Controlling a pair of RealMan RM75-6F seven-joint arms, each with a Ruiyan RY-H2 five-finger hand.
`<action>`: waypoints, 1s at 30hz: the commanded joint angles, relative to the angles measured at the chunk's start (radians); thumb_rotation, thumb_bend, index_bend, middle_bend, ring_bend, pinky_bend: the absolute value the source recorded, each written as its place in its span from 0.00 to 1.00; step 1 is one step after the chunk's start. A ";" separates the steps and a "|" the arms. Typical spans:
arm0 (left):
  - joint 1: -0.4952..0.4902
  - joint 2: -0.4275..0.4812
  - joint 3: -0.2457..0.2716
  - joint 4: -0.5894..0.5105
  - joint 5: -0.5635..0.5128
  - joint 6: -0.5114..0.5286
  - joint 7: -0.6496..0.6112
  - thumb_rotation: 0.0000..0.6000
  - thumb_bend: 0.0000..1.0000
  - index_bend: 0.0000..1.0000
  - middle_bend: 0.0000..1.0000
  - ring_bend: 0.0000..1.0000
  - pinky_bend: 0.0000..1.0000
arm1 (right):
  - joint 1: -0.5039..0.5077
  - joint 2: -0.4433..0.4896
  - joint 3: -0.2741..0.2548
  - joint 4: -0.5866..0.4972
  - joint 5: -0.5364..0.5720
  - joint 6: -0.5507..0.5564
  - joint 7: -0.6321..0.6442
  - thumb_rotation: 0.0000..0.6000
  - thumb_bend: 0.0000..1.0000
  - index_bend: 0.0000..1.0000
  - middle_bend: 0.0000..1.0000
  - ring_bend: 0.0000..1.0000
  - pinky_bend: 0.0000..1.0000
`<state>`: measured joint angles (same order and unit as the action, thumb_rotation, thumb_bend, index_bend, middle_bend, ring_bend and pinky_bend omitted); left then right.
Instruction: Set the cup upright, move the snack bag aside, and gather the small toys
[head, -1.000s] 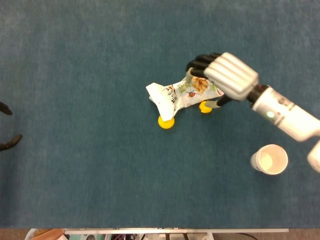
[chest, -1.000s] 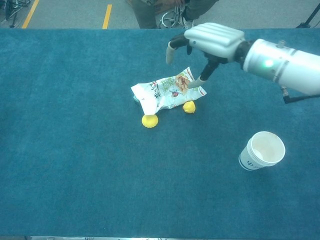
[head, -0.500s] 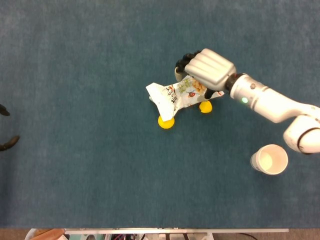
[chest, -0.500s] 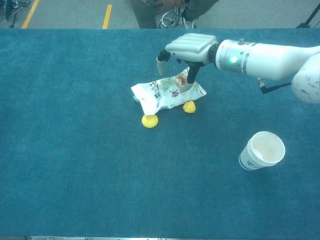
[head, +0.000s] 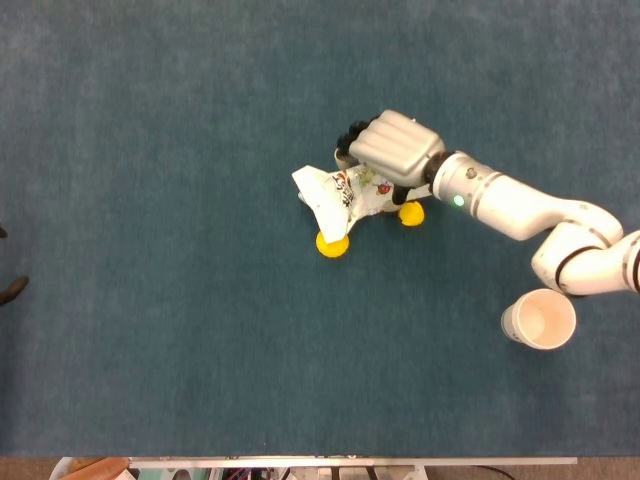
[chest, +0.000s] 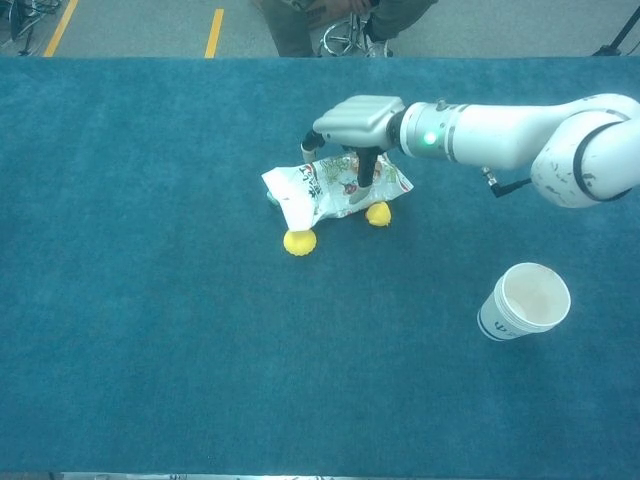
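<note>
Blue carpet-like cloth covers the table (chest: 150, 330), with wide bare stretches left of the snack bag (chest: 335, 187). Two yellow toys (chest: 299, 241) lie at the bag's near edge; the cup (chest: 524, 302) stands upright, well apart. The right hand (chest: 352, 128) hangs palm-down over the bag, fingertips touching it; whether it grips cannot be told.

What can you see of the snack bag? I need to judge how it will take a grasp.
The crinkled white foil-like snack bag with printed food pictures lies flat on the blue table cloth, long axis slanting, its left end flared. Two small yellow toys sit at its near edge, seemingly touching. The right hand is over its right half, fingertips down on or at the bag; whether they grip it is unclear.
</note>
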<state>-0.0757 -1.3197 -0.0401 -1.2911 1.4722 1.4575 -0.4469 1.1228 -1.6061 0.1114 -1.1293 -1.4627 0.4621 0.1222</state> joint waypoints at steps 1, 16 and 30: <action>0.003 -0.002 0.000 0.004 -0.001 0.001 -0.004 1.00 0.10 0.43 0.38 0.33 0.47 | 0.008 -0.011 -0.012 0.009 -0.003 -0.011 0.001 1.00 0.00 0.39 0.28 0.21 0.36; 0.011 -0.008 -0.001 0.019 -0.004 0.002 -0.019 1.00 0.10 0.43 0.38 0.33 0.47 | -0.009 -0.068 -0.065 0.073 -0.028 0.032 -0.013 1.00 0.00 0.40 0.41 0.35 0.59; 0.011 -0.011 -0.002 0.020 -0.003 -0.003 -0.016 1.00 0.10 0.43 0.38 0.33 0.47 | -0.055 -0.091 -0.050 0.096 -0.029 0.164 -0.013 1.00 0.04 0.60 0.70 0.65 0.87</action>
<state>-0.0647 -1.3308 -0.0423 -1.2708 1.4693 1.4543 -0.4624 1.0698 -1.6974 0.0610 -1.0322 -1.4915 0.6237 0.1084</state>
